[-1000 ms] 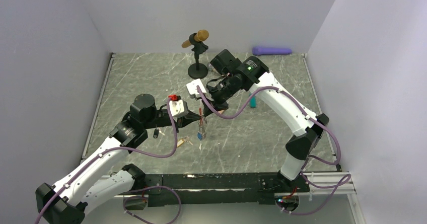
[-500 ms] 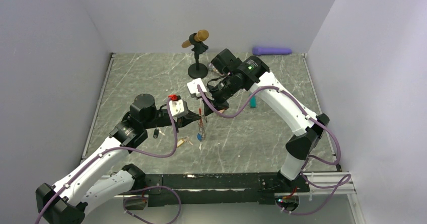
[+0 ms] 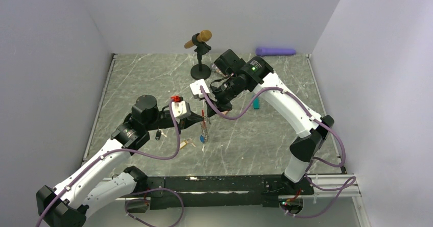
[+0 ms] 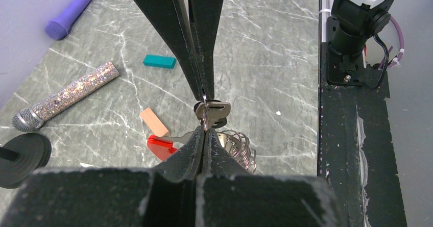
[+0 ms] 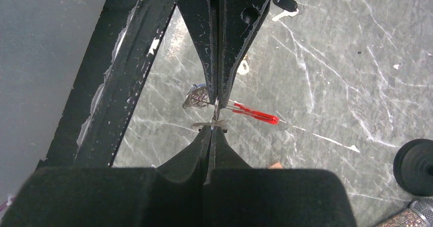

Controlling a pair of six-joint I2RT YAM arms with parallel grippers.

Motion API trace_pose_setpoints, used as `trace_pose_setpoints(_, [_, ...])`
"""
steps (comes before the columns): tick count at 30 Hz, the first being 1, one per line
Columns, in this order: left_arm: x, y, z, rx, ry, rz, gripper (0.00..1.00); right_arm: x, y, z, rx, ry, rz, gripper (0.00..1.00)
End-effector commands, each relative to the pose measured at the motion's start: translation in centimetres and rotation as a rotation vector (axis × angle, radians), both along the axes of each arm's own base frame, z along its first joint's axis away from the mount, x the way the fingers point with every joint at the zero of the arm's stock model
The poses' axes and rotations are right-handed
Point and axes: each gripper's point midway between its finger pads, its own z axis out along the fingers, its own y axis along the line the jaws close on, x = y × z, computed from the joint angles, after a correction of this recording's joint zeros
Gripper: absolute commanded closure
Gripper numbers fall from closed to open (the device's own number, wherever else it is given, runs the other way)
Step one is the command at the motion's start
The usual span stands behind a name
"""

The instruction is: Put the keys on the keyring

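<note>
Keyring [image 4: 162,146] hangs pinched in left gripper [image 4: 203,135]. Right gripper [image 5: 211,130], fingers clamped tight, holds 1 key [image 4: 213,109] against keyring's loop, apparently crosswise to it.

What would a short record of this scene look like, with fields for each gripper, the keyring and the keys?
left gripper: shut, pinching the keyring
right gripper: shut, apparently on a silver key
keyring: held above the table, red clip and coil hanging
loose: black-tagged key, yellowish-tagged key, both lying on the table
progress: these two not yet on the keyring
</note>
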Motion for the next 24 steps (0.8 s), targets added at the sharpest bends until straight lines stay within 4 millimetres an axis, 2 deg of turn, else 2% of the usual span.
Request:
trace_pose_setpoints(1, [0.11, -0.31, 2.82, -0.05, -0.064, -0.017, 1.0, -0.11, -0.47, 1.77, 0.034, -0.041, -0.005, 1.0])
trace_pose_setpoints(24, [0.25, -0.2, 2.74, -0.045, -0.064, -0.008, 1.0, -0.29, -0.57, 2.05, 0.037, -0.042, -0.001, 1.0])
